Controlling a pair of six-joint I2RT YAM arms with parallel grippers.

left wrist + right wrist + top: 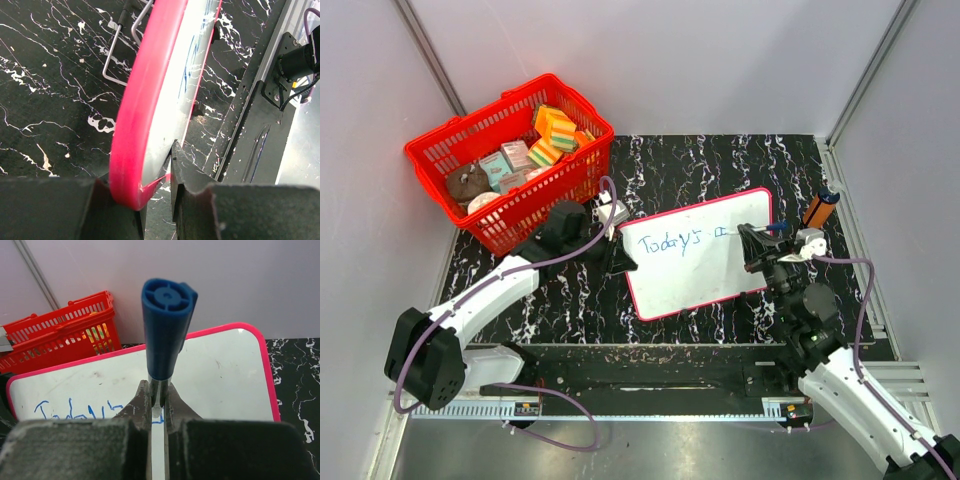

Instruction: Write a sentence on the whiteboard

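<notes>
Whiteboard (720,270): tilted up off table (550,300), centre; left edge clamped by left gripper (150,185). Sentence (665,243): "Today's" and one further mark written. Much of the board is blank, so the remainder is judged outstanding. Marker (167,325): clamped in right gripper (157,402), beside last mark.

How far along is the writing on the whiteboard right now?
Done: the sentence reads "Today's" in blue, then a small mark. In hand: the left gripper clamps the edge of the whiteboard, and the right gripper is shut on the blue marker, at the end of the writing. To do: the remaining words; the board's lower half is blank.
</notes>
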